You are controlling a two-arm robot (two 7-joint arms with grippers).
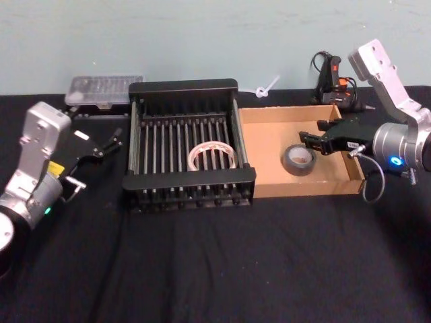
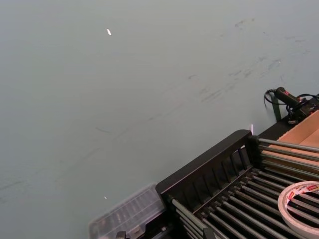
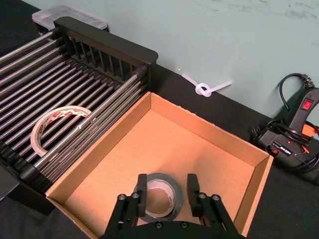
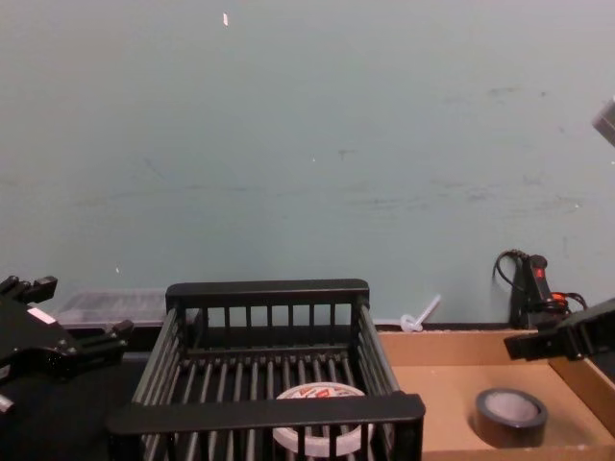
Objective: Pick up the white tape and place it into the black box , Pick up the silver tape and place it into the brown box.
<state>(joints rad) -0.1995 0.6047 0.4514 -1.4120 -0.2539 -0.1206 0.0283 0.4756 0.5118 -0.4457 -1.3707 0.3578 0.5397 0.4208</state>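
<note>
Right gripper point(image 3: 168, 195) open over silver tape point(image 3: 158, 202) — roll flat on brown box point(image 3: 225, 141) floor, below fingers; left gripper point(image 1: 101, 146) parked, state unclear.

I can't read any text from here. The white tape point(image 4: 321, 429), lying in the black box point(image 4: 264, 412), carries red and yellow print on its core face, but I can't make out the letters. Far right, the glue gun point(image 3: 291, 139) has a small white label on its dark body, also unreadable.
</note>
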